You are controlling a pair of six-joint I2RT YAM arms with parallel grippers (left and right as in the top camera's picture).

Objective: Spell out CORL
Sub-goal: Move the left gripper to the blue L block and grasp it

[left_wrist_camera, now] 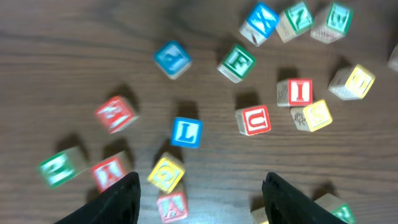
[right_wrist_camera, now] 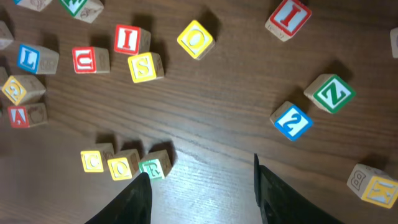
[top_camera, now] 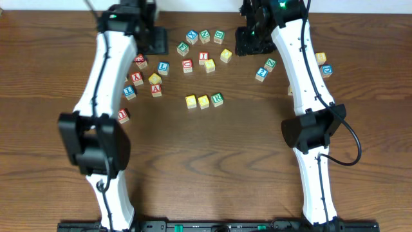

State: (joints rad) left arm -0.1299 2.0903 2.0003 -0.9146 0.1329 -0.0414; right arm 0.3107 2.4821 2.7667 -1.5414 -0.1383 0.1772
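Three cubes stand in a row at mid-table: yellow C (top_camera: 190, 101), yellow O (top_camera: 204, 101) and green R (top_camera: 217, 98). They also show in the right wrist view as C (right_wrist_camera: 93, 160), O (right_wrist_camera: 121, 167) and R (right_wrist_camera: 153, 167). The blue L cube (top_camera: 163, 67) lies apart among loose cubes at the back left. It shows in the left wrist view (left_wrist_camera: 186, 132) and the right wrist view (right_wrist_camera: 28, 58). My left gripper (left_wrist_camera: 202, 199) is open and empty, above the table near the L cube. My right gripper (right_wrist_camera: 202, 199) is open and empty, just right of the R cube.
Several loose letter cubes lie scattered at the back: a red U (left_wrist_camera: 256, 119), a red I (left_wrist_camera: 300, 91), a yellow S (right_wrist_camera: 147, 67), a green Z (right_wrist_camera: 333, 93) and a blue 2 (right_wrist_camera: 291, 121). More cubes lie at the far right (top_camera: 325, 67) and left (top_camera: 122, 115).
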